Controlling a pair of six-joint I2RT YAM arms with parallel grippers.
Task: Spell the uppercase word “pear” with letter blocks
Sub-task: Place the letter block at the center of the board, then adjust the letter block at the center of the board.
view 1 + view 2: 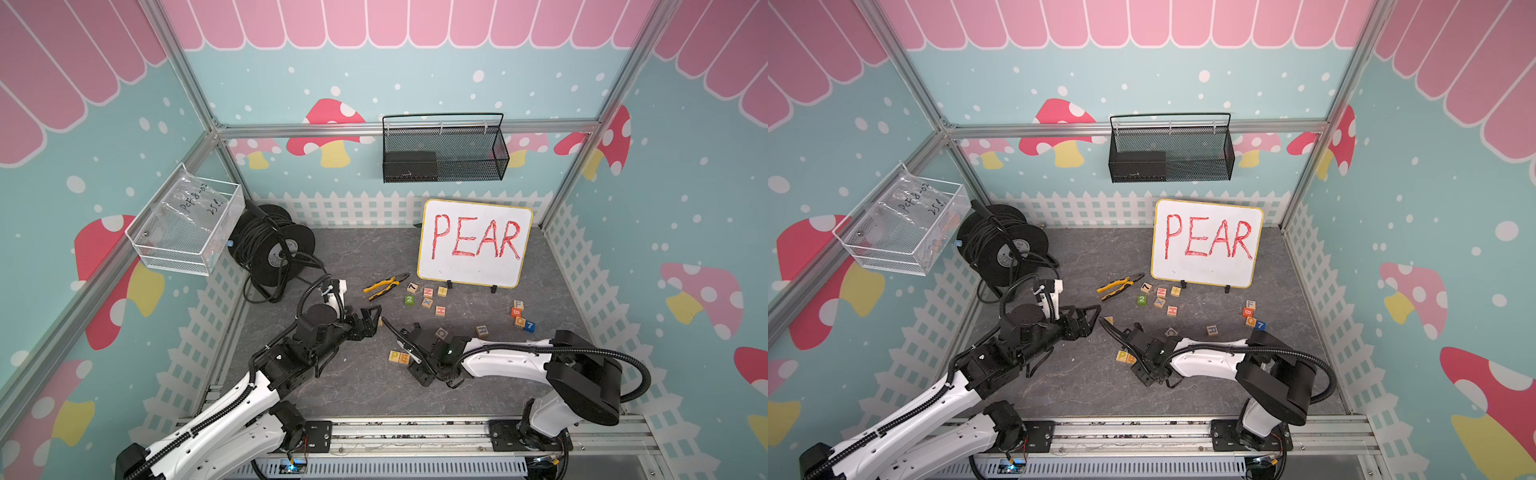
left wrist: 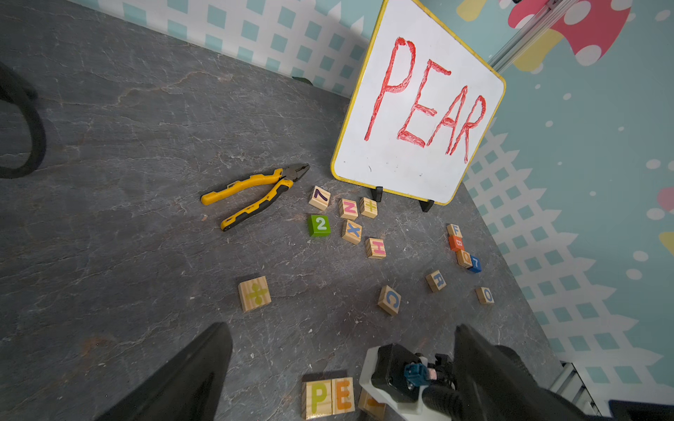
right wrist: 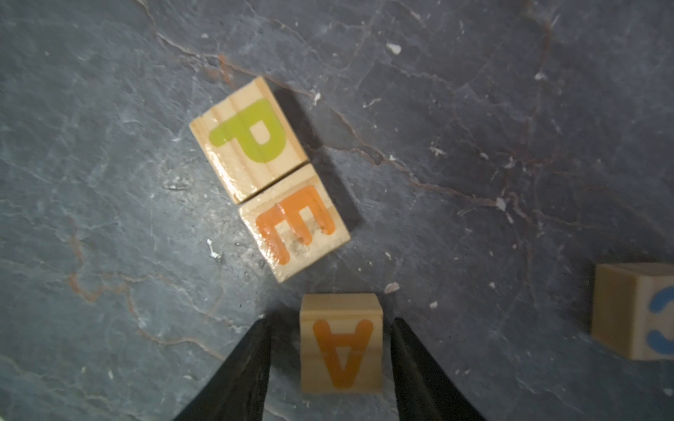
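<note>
"On the back wall, what does the black basket hold?"

"A black box. The white wire basket on the side wall holds a clear plastic bag."

"And the letters?"

"The A block lies between the jaws of the right gripper, its apex pointing back toward the wrist. Those jaws stand parted, a gap on either side, touching nothing. Just past their tips the P block and E block touch in a slanted row. The R block sits well apart."

"The left gripper?"

"Spread wide, holding nothing."
</note>
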